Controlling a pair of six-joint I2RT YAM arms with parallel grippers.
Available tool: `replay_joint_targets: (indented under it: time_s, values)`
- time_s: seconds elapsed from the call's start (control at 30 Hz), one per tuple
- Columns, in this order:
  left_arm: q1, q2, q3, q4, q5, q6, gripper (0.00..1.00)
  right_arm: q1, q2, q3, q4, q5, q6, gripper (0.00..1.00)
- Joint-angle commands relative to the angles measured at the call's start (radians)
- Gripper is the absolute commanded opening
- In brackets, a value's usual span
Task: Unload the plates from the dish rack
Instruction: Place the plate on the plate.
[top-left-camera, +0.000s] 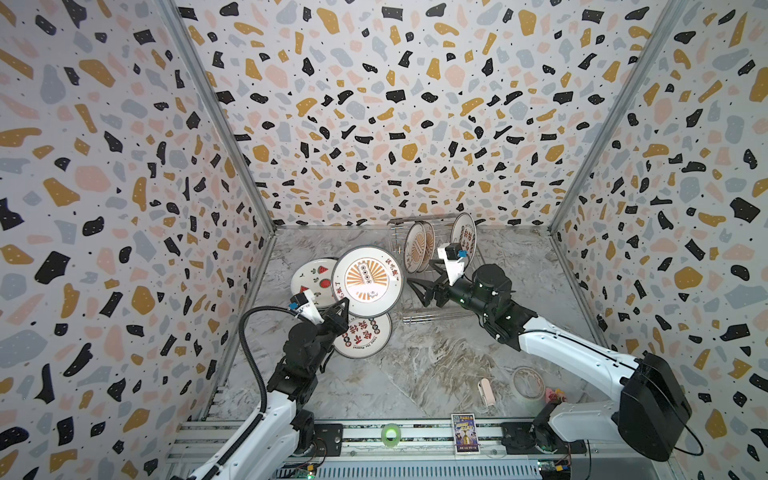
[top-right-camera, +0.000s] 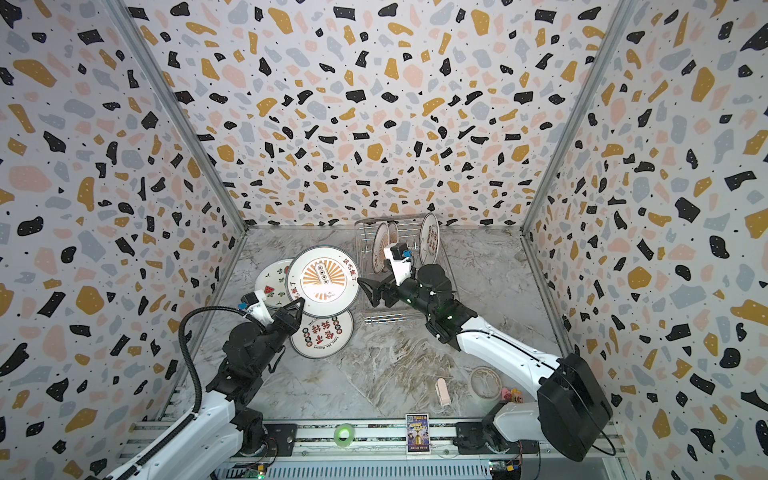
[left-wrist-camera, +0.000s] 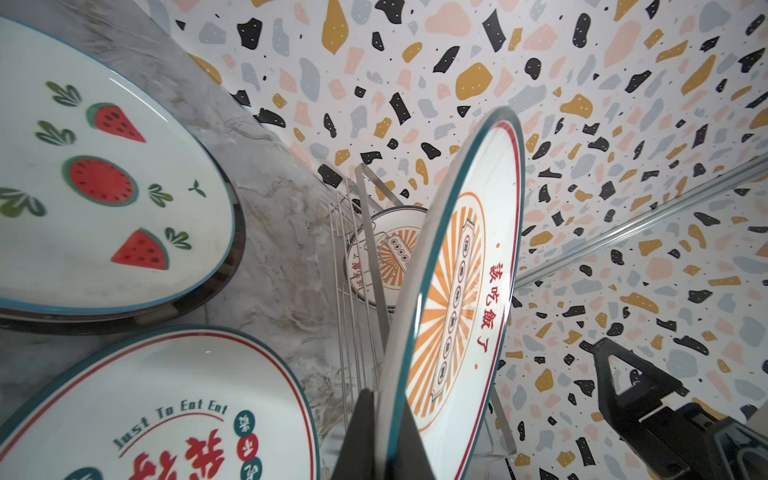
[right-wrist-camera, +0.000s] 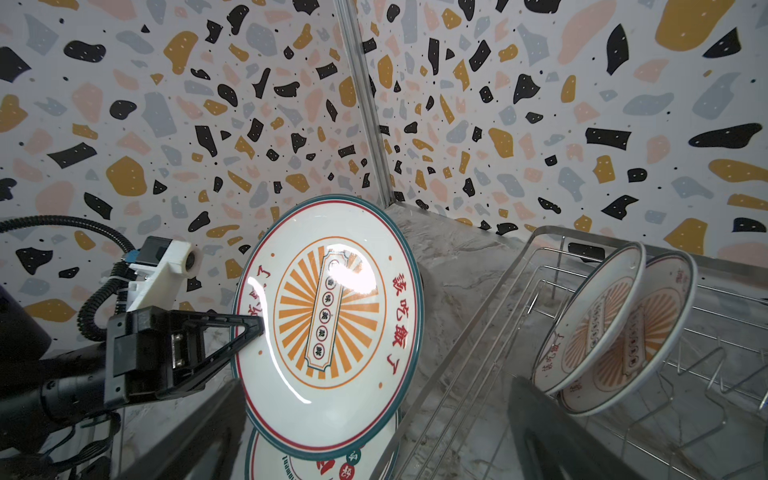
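The marble worktop (top-left-camera: 436, 370) is enclosed on three sides by terrazzo-patterned walls (top-left-camera: 104, 208). One wire dish rack (top-left-camera: 432, 319) is set at the worktop's far edge, right of centre.

Six plates are counted in both top views. Three are stood on edge in the rack: two sunburst plates (top-left-camera: 415, 251) leaned together and, apart from them towards the rack's far right corner, one racked lettered plate (top-left-camera: 463, 233). Two are laid flat on the worktop left of the rack: a watermelon plate (top-left-camera: 311, 279) and a red-lettered plate (top-left-camera: 365, 340). The sixth, a held sunburst plate (top-left-camera: 367, 281), is raised above these two and partly covers both. Its near rim is clamped by the left gripper (top-left-camera: 343, 306), closed tight on it.

The right gripper (top-left-camera: 415, 292) is spread wide with nothing held, over the rack's front part, just beside the raised plate's rim.

One translucent tape roll (top-left-camera: 528, 383) and one small pink object (top-left-camera: 485, 390) are seen near the right arm's base. One green ring (top-left-camera: 390, 433) and one printed card (top-left-camera: 464, 432) are seen on the front rail.

In the left wrist view a darker rim (left-wrist-camera: 199, 301) is visible beneath the watermelon plate; what it belongs to cannot be told.
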Motion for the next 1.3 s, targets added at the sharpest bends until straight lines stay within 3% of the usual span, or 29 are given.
replay_joint_targets:
  time_s: [0.0, 0.17, 0.43, 0.67, 1.27]
  values:
    - [0.012, -0.011, 0.017, -0.025, -0.005, -0.029, 0.0, 0.027, 0.039, 0.075, -0.049, 0.018, -0.042, 0.99]
    - [0.012, -0.017, 0.018, -0.123, -0.013, -0.073, 0.0, 0.085, 0.074, 0.101, -0.072, 0.182, -0.069, 0.99]
    - [0.014, -0.101, -0.014, -0.27, -0.091, -0.16, 0.0, 0.11, 0.121, 0.131, -0.085, 0.04, -0.097, 0.99]
    - [0.014, -0.058, 0.031, -0.466, -0.067, -0.216, 0.0, 0.147, 0.184, 0.171, -0.126, 0.04, -0.123, 0.99]
    - [0.014, 0.023, -0.066, -0.389, -0.002, -0.337, 0.0, 0.223, 0.273, 0.229, -0.18, 0.119, -0.146, 0.99]
